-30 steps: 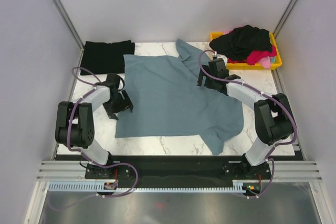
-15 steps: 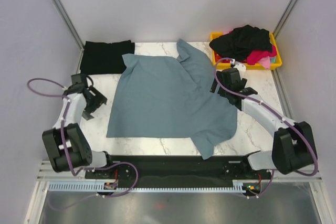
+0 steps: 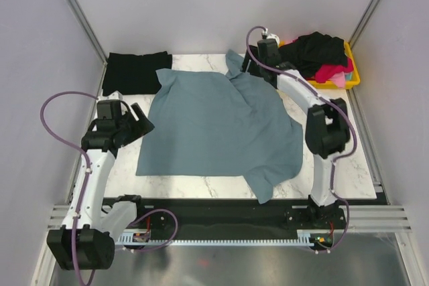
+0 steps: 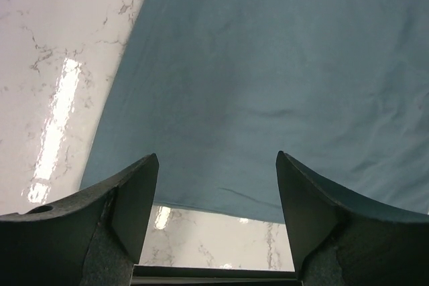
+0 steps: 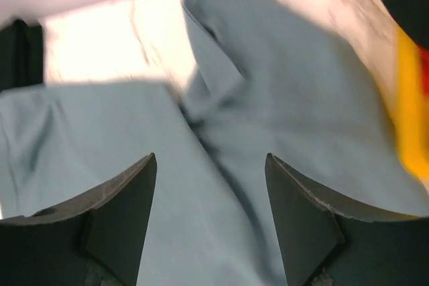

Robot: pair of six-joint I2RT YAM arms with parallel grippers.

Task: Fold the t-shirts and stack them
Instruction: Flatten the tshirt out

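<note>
A slate blue-grey t-shirt lies spread on the marble table, its far right part rumpled into folds. It fills the left wrist view and the right wrist view. A folded black t-shirt lies at the far left corner. More black and pink-red shirts are heaped in the yellow bin. My left gripper is open and empty beside the shirt's left edge. My right gripper is open and empty above the shirt's rumpled far right part.
The yellow bin stands at the far right corner, close to the right arm. Grey walls enclose the table on three sides. Bare marble shows to the right of the shirt and along the near edge.
The right arm has swung from the shirt's right side to its far right corner. The left arm has risen beside the shirt's left edge. The shirt lies the same as half a second ago.
</note>
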